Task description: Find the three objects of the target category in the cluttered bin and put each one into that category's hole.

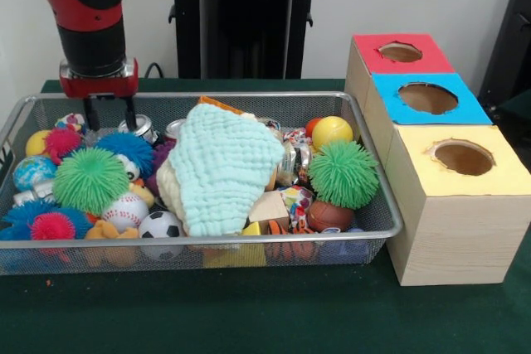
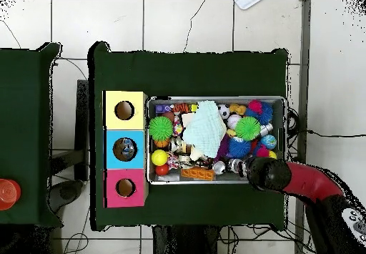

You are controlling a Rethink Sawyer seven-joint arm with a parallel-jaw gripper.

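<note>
The wire mesh bin (image 1: 249,96) is full of toys; it also shows in the overhead view (image 2: 214,99). My gripper (image 1: 109,118) hangs over the bin's far left corner, open and empty, its fingertips just above the toys. A silver can (image 1: 141,128) lies right beside one finger (image 1: 130,113). A second silver can (image 1: 174,128) lies a little further along the far wall. In the overhead view the arm's wrist (image 2: 261,174) covers the gripper, and two cans show beside it. I see a third can.
A mint green cloth (image 1: 226,167) covers the bin's middle. Green spiky balls (image 1: 90,180) (image 1: 343,173), blue and pink spiky balls, a baseball, a soccer ball and a yellow ball lie around. Beside the bin stand red (image 1: 401,53), blue (image 1: 427,99) and yellow (image 1: 463,157) boxes with holes.
</note>
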